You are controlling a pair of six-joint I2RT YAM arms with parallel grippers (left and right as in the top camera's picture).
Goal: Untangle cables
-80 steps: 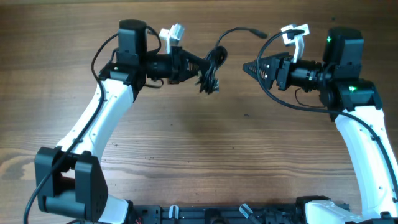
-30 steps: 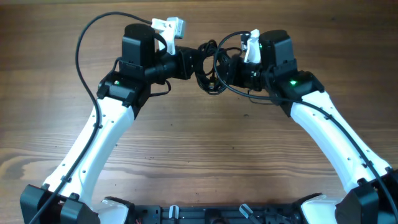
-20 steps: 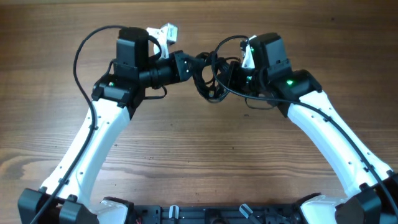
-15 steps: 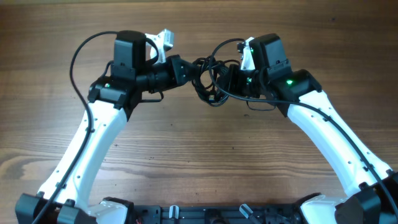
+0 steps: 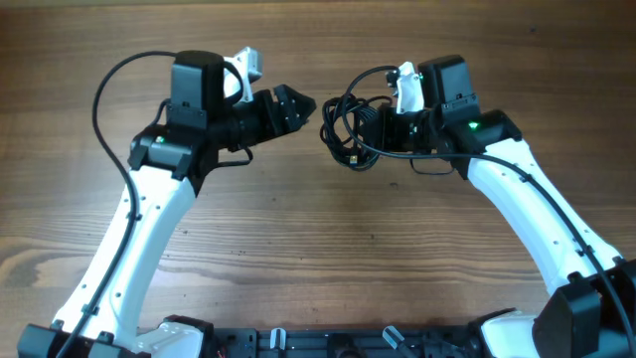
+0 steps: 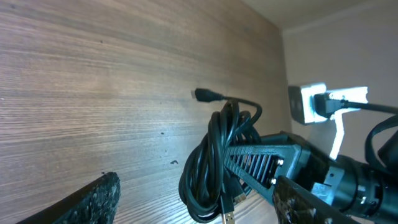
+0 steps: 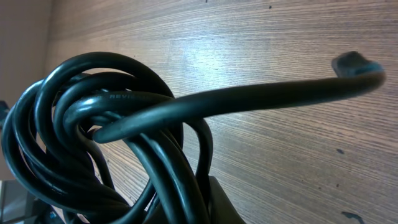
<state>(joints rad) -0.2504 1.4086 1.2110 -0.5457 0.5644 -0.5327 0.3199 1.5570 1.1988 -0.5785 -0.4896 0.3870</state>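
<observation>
A black cable bundle [image 5: 341, 121] hangs coiled above the wooden table, with my right gripper [image 5: 372, 125] shut on its right side. One loose end with a plug [image 7: 352, 62] sticks out of the coil [image 7: 93, 140] over the wood. My left gripper [image 5: 295, 103] is open and stands a short way left of the bundle, not touching it. In the left wrist view the bundle [image 6: 217, 155] hangs ahead of the gap between my spread fingers [image 6: 93, 199], and a USB plug dangles at its bottom. The right gripper's ribbed finger [image 6: 261, 165] presses against the coil.
The wooden table [image 5: 318, 249] runs under both arms. Each arm's own black supply cable loops along it, on the left [image 5: 104, 94] and on the right [image 5: 437, 159]. A black rail [image 5: 328, 343] lies along the near edge.
My left gripper has opened, let go of the bundle and drawn back to the left. The right gripper keeps the bundle and has carried it slightly to the right.
</observation>
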